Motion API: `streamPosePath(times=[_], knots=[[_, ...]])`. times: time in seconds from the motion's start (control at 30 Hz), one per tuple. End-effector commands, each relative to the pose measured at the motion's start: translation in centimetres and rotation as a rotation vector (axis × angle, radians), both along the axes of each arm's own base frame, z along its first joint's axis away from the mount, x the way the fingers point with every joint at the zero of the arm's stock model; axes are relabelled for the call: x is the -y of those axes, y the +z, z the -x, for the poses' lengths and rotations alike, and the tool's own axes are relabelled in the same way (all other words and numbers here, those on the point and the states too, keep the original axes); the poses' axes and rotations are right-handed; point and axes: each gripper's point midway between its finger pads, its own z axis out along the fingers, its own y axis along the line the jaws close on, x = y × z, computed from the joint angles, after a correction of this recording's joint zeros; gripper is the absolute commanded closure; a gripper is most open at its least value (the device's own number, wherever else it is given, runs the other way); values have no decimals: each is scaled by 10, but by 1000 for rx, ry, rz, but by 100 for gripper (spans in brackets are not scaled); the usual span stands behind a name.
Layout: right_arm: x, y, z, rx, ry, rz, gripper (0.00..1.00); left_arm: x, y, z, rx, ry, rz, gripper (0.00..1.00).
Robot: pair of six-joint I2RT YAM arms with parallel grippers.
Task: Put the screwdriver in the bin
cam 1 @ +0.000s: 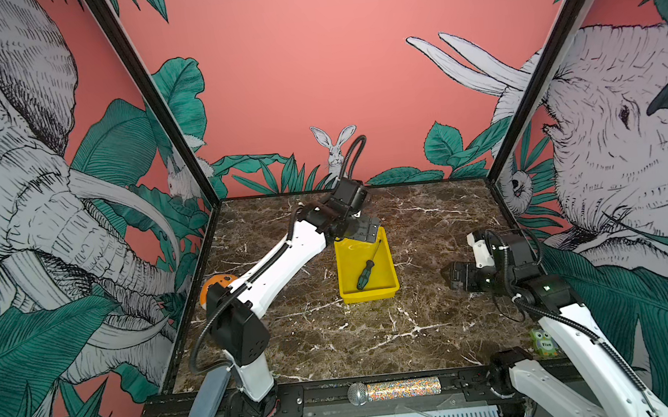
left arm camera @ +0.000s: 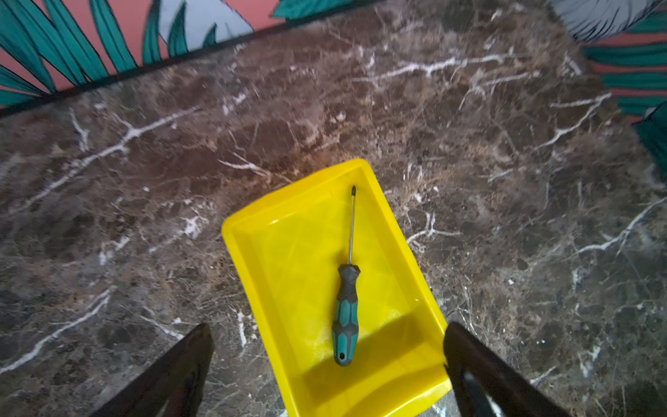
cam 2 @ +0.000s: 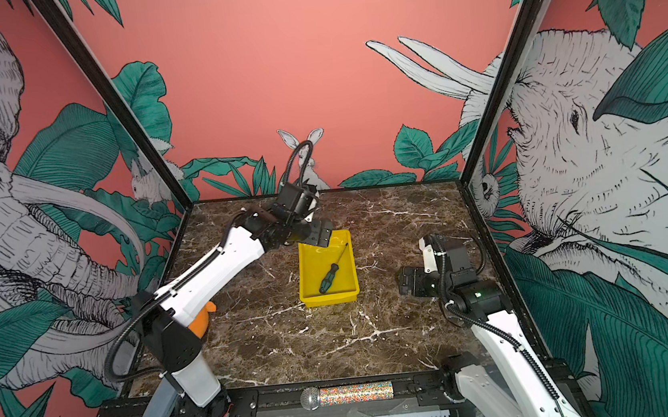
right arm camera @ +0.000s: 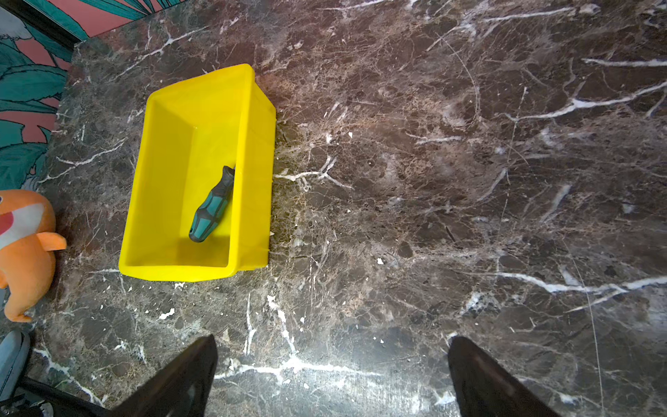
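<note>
Plainly, the screwdriver lay flat on the floor of the bin, not touching either gripper. In both top views its long axis ran from about 7 o'clock to 1 o'clock. The green and black handle was at the 7 o'clock end, near the bin's front wall. The thin shaft pointed to 1 o'clock, with the tip close to the far right corner. In the left wrist view the screwdriver ran nearly along the length of the bin, a little to one side of its middle. The right wrist view showed only the handle inside the bin, the shaft hidden behind the right side wall.

The bin sat near the middle of the marble table, its long sides running from 6 to 12 o'clock. The left gripper hung over the bin's 12 o'clock end with its fingers spread wide and nothing between them. The right gripper was well apart at the bin's 3 o'clock, also spread wide over bare table, holding nothing.

An orange plush toy lay at the bin's 9 o'clock, partly behind the left arm. A glittery microphone lay at 6 o'clock on the front rail.
</note>
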Motion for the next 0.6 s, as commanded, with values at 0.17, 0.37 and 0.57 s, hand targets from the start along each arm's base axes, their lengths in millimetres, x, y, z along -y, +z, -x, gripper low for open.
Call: streamPosePath(times=[0.17, 0.37, 0.57], knots=[[5, 37, -23, 95, 6, 71, 1, -47, 31, -2, 161, 14, 47, 0], [8, 54, -37, 131, 27, 138, 0, -73, 36, -3, 261, 56, -22, 0], [13, 68, -52, 175, 30, 205, 1, -113, 44, -8, 386, 133, -84, 0]])
